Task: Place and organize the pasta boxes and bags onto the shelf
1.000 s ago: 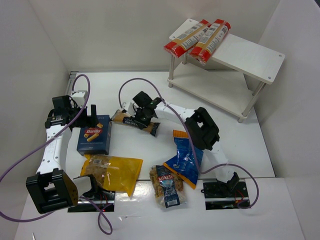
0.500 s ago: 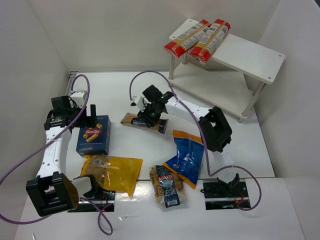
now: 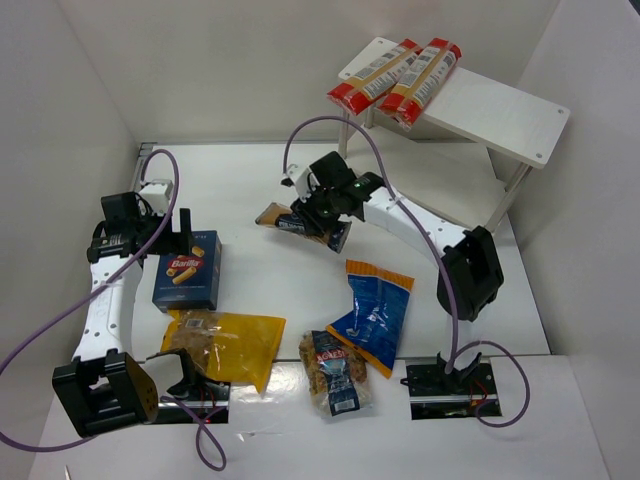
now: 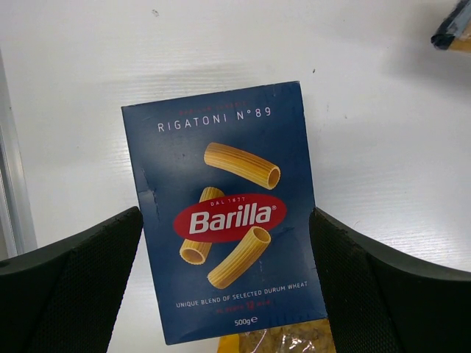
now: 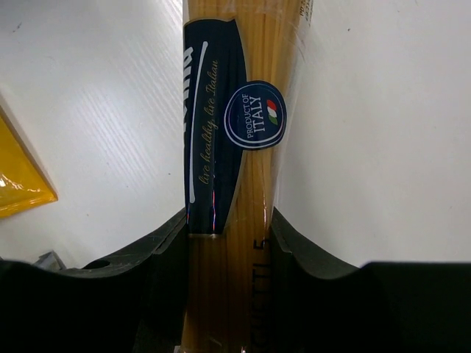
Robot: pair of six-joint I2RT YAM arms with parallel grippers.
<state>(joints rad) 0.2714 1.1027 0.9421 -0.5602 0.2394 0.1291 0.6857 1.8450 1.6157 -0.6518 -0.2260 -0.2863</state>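
Observation:
My right gripper (image 3: 318,212) (image 5: 228,250) is shut on the long tan-and-navy pack (image 3: 276,217) (image 5: 235,132) near its middle and holds it above the table, left of the shelf (image 3: 495,112). Two long red-ended packs (image 3: 375,75) (image 3: 421,82) lie side by side on the shelf's top board. My left gripper (image 3: 180,236) (image 4: 228,287) is open over the dark blue Barilla box (image 3: 187,279) (image 4: 224,184), and its fingers (image 4: 81,287) flank the box's near end. The yellow bag (image 3: 226,345), the blue bag with orange top (image 3: 372,312) and the small clear bag (image 3: 335,372) lie flat near the front.
The shelf's lower board (image 3: 430,180) is bare, behind thin white legs (image 3: 345,140). White walls close in the table on the left, back and right. Purple cables (image 3: 60,320) loop beside both arms. The yellow bag's top edge (image 4: 280,342) pokes out under the box.
My right arm has carried the tan-and-navy pack up and to the right, toward the shelf. The left arm and the other packs have stayed where they were.

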